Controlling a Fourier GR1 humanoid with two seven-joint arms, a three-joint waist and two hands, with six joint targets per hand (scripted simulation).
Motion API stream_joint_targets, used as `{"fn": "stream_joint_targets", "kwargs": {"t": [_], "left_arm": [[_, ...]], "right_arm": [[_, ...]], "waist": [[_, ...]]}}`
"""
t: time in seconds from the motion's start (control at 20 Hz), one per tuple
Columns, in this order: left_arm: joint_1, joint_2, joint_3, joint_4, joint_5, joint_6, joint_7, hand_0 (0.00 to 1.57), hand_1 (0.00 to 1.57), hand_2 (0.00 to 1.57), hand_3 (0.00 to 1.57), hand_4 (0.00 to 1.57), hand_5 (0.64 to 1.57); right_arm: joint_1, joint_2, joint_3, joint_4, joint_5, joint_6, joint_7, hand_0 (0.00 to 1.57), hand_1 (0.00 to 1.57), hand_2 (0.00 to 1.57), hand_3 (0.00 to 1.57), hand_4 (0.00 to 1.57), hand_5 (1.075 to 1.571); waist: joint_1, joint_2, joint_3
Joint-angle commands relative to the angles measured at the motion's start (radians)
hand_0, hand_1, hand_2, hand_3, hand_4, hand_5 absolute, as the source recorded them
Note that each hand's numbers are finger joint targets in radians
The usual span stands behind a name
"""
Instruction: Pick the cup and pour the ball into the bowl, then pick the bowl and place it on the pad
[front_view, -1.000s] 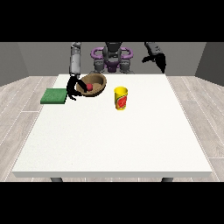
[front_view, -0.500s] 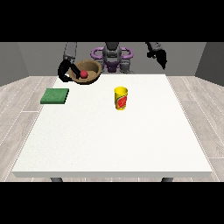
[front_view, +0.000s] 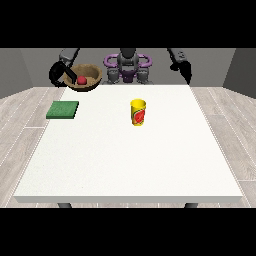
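Right now, front view only: the hand at the view's left (front_view: 59, 74) is curled round the rim of the brown wooden bowl (front_view: 86, 77) and holds it up off the tabletop (front_view: 125, 150), tilted toward the camera w/ the red ball (front_view: 81, 80) sitting inside. Key relation: the green pad (front_view: 63, 109), flat, square-ish, matte, lies below the bowl and a bit toward the camera, at the tabletop's left edge, so the next move is prob. a lowering plus a short pull forward. That hand is clearly the nearer one. Yellow cup (front_view: 138, 112) w/ red print stands upright mid-tabletop, well apart. The hand at the view's right (front_view: 186, 70) hangs raised, holding nothing; finger state can't be told.
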Motion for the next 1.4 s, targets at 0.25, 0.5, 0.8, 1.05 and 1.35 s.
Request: {"fn": "stream_joint_targets", "kwargs": {"t": [0.25, 0.5, 0.8, 1.05, 1.35], "left_arm": [[-0.083, 0.169, 0.139, -0.078, 0.154, -0.16, 0.036, 0.0, 0.0, 0.0, 0.0, 1.31, 1.525], [-0.083, 0.357, 0.303, 0.054, 0.258, -0.291, -0.031, 0.0, 0.0, 0.0, 0.0, 1.29, 1.571], [-0.137, 0.485, 0.397, 0.171, 0.322, -0.39, -0.117, 0.0, 0.0, 0.0, 0.0, 1.21, 1.565], [-0.098, 0.421, 0.35, 0.12, 0.29, -0.346, -0.119, 0.0, 0.0, 0.0, 0.0, 1.19, 1.558], [-0.106, 0.498, 0.397, 0.164, 0.333, -0.406, -0.126, 0.0, 0.0, 0.0, 0.0, 1.17, 1.549]], "right_arm": [[0.034, -0.176, -0.138, 0.09, -0.057, 0.087, -0.179, 1.57, 1.57, 1.57, 0.0, 0.91, 1.571], [0.018, -0.181, -0.162, 0.063, -0.073, 0.068, -0.201, 1.57, 1.57, 1.57, 0.0, 0.87, 1.57], [-0.025, -0.19, -0.212, 0.094, -0.105, 0.054, -0.299, 1.57, 1.57, 1.57, 0.0, 0.76, 1.567], [-0.05, -0.223, -0.257, 0.17, -0.098, -0.042, -0.25, 1.57, 1.57, 1.57, 0.71, 0.0, 1.56], [-0.056, -0.284, -0.266, 0.25, -0.123, 0.085, -0.298, 0.42, 0.42, 0.56, 0.92, 0.0, 1.518]], "waist": [[0.086, 0.132, 0.0012], [0.083, 0.185, -0.0002], [0.075, 0.302, 0.0004], [0.098, 0.268, 0.001], [0.085, 0.307, 0.0007]]}}
